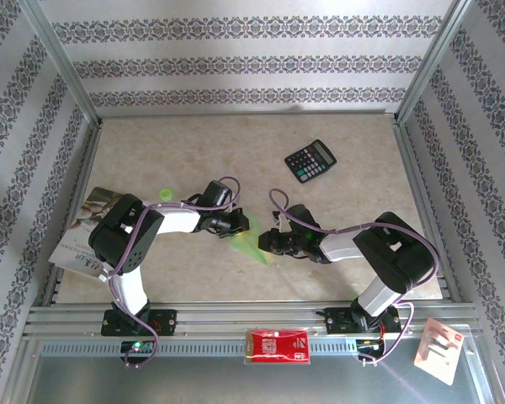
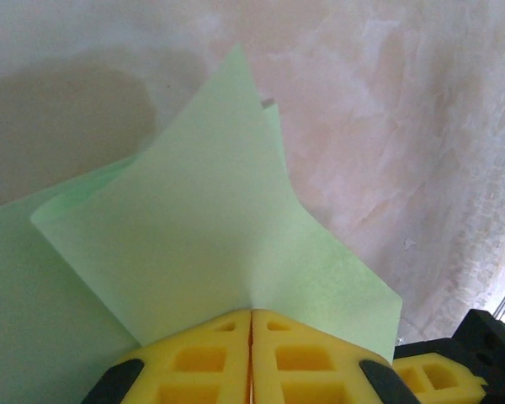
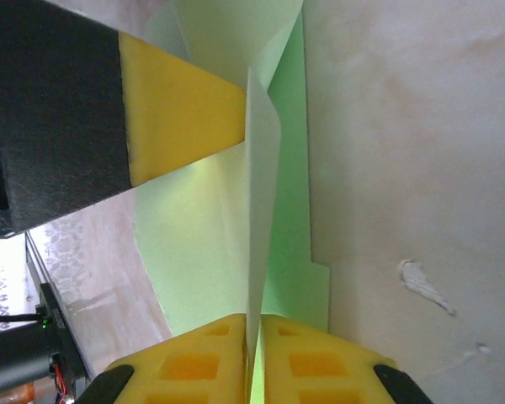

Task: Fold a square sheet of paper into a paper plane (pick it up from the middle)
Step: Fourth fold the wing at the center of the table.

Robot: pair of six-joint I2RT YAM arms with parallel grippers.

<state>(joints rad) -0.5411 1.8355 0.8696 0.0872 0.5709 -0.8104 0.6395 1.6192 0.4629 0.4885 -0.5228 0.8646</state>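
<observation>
My left gripper pinches the folded light green paper sheet (image 1: pixel 249 247) between the arms.
My left gripper (image 2: pixel 251 316) has its yellow pads (image 2: pixel 202 360) closed on it; my right gripper's are slightly apart around it. From above the grippers hide most of the sheet, and its edges run off both wrist views. Print on the black calculator (image 1: pixel 310 161) and red-and-white packet (image 1: pixel 278 345) is too small to read.

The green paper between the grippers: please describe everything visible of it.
The green paper is thin, plain and light green, folded into overlapping layers with sharp creases and a pointed corner. One fold stands on edge over the beige table. The left gripper is shut on it and the right gripper is slightly open around it.
</observation>
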